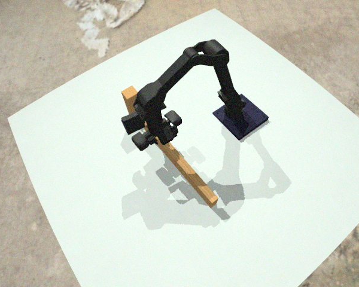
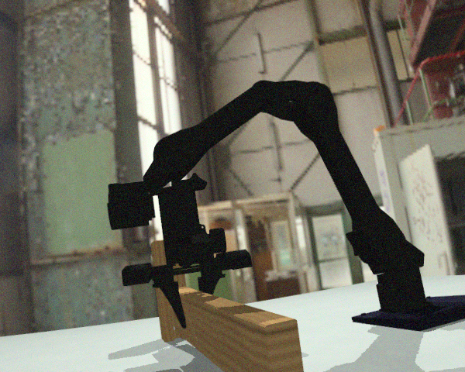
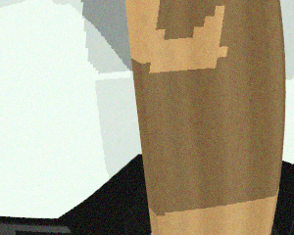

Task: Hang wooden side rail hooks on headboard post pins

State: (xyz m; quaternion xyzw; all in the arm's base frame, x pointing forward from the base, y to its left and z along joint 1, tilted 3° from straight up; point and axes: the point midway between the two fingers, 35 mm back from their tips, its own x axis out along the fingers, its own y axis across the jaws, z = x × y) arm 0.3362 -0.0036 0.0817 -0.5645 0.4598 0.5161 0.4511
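Note:
The wooden side rail (image 1: 190, 175) (image 2: 240, 330) (image 3: 211, 127) runs from the upright headboard post (image 1: 129, 92) (image 2: 167, 320) toward the front of the table, long and on edge. The post stands upright. The rail's inner end is close to the post, but the arm covers the joint. The hooks, slot and pins are hidden, so I cannot tell whether the hooks sit on the pins. The far end is low over the table; its contact is not clear. My gripper (image 1: 161, 141) (image 2: 198, 306) is shut on the rail near its post end, one finger on each side.
The dark blue base plate (image 1: 256, 115) (image 2: 452, 306) of the arm stands on the pale table (image 1: 81, 101) to the right of the rail. The wrist housing hangs close beside the post. Arm shadows fall across the table around the rail.

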